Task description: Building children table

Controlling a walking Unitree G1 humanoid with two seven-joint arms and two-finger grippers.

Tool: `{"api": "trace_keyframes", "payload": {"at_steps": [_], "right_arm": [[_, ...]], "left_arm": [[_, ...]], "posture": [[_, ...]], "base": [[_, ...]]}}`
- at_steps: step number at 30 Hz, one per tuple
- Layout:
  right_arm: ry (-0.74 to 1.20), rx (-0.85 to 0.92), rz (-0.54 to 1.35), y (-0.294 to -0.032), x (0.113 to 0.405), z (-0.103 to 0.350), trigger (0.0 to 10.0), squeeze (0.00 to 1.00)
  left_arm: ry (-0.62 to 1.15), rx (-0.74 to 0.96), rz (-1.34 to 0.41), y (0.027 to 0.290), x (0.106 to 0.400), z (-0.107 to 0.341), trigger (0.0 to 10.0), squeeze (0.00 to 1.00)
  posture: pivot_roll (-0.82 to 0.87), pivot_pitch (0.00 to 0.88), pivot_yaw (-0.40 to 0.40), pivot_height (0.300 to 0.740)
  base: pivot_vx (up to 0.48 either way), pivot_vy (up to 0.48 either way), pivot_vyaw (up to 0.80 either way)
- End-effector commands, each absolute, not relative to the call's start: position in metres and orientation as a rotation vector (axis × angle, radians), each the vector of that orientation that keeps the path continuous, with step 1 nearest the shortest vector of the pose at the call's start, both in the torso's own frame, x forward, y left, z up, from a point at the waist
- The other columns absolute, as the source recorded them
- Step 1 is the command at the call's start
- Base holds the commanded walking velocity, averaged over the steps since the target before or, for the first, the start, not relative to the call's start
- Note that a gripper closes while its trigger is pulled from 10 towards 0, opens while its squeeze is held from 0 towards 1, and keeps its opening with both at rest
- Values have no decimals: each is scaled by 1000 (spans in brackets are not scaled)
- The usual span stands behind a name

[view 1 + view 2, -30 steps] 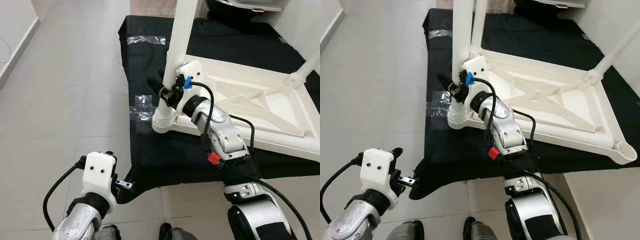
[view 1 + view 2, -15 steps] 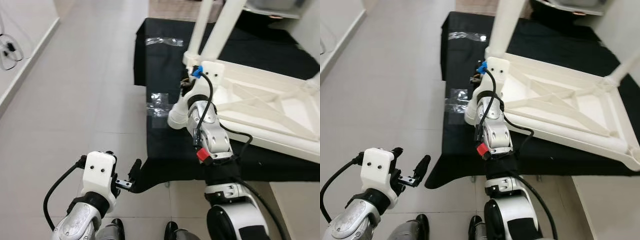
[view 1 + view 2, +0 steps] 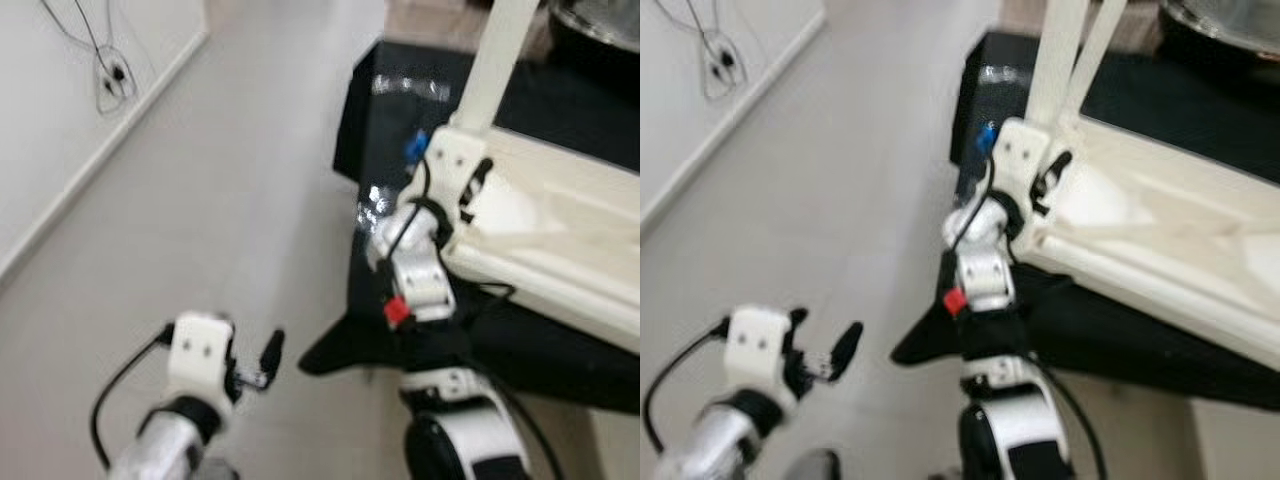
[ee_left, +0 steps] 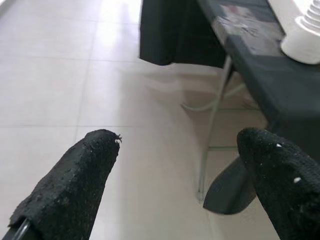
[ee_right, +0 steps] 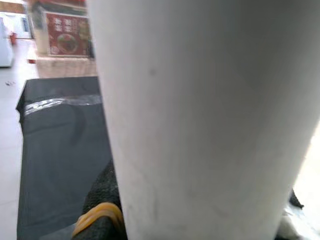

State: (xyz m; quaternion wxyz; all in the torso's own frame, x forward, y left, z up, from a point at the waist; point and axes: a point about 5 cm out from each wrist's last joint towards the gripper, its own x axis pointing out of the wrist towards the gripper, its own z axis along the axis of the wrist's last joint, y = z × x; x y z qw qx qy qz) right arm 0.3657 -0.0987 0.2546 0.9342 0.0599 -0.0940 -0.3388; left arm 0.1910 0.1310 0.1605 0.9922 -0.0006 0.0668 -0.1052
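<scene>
The white children's table [image 3: 545,235] lies upside down on a black-covered platform [image 3: 375,120]. One white leg [image 3: 497,60] stands up from its near left corner. My right arm [image 3: 420,270] reaches to the foot of that leg. In the right wrist view the leg [image 5: 200,100] sits between the black fingers [image 5: 100,200], and my right gripper [image 5: 197,200] is shut on it. My left gripper [image 3: 262,362] hangs low over the floor with its fingers [image 4: 75,175] wide apart and nothing between them. The head views are blurred.
Grey tiled floor [image 3: 200,220] spreads to the left of the platform. A white wall with hanging cables [image 3: 108,80] runs along the far left. A thin metal support [image 4: 215,125] shows under the platform's cloth. Clear tape [image 3: 410,87] is stuck on the cloth.
The head camera has swung and gone blurry, so the whole scene has shifted right. My right gripper stays on the table leg. My left gripper keeps its open pose.
</scene>
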Motion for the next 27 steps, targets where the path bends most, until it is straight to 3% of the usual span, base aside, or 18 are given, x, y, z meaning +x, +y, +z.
{"api": "trace_keyframes", "payload": {"at_steps": [1,13,17,24,25,27], "right_arm": [[48,236,-671,-75,365,216,10000,0],[-140,324,-729,-99,372,268,10000,0],[-308,410,-648,-107,371,306,10000,0],[-418,440,-562,-119,365,331,10000,0],[-449,440,-520,-120,362,336,10000,0],[-444,460,-447,-117,360,337,10000,0]], "left_arm": [[164,-11,-228,128,188,155,10000,0],[168,-13,-231,128,189,153,10000,0],[168,-15,-228,128,190,153,10000,0],[173,-13,-235,128,193,150,10000,0],[167,-13,-235,128,195,151,10000,1000],[153,-7,-244,128,198,152,10000,1000]], "posture": [[141,243,-133,740],[138,237,-129,740],[140,224,-123,740],[137,195,-117,740],[135,188,-116,740],[133,174,-110,740]], "base": [[0,0,0],[0,0,0],[0,0,0],[0,0,0],[0,0,0],[0,0,0]]}}
